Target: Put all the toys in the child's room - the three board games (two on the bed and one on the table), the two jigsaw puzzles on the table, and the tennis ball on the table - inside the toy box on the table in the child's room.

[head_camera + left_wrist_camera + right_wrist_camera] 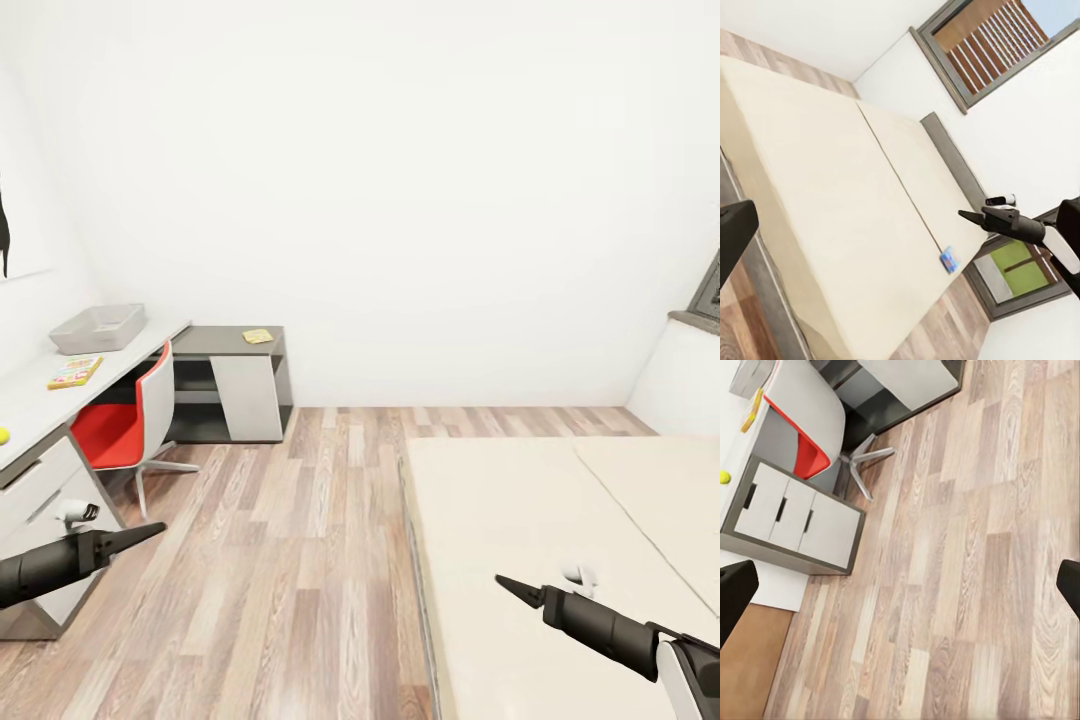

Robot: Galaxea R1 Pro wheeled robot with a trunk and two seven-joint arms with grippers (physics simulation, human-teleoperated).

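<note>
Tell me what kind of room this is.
Most likely a child's bedroom with a study corner. A wide cream bed takes up one side, a long white desk with a red-seated swivel chair lines the wall, and a colourful flat game box lies beside a grey open bin.

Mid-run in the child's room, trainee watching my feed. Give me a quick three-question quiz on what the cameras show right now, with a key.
1. True or false: the toy box on the desk already holds a board game.
2. Multiple choice: the tennis ball lies A) on the floor, B) on the desk, C) on the bed.
3. Fill in: the chair pushed in at the desk has a ____ seat.

Key
1. False: the head view shows the box's inside bare; a colourful flat box lies on the desk beside it.
2. B, at the desk's near end.
3. Red.

The left gripper and the right gripper hold nothing.
</note>
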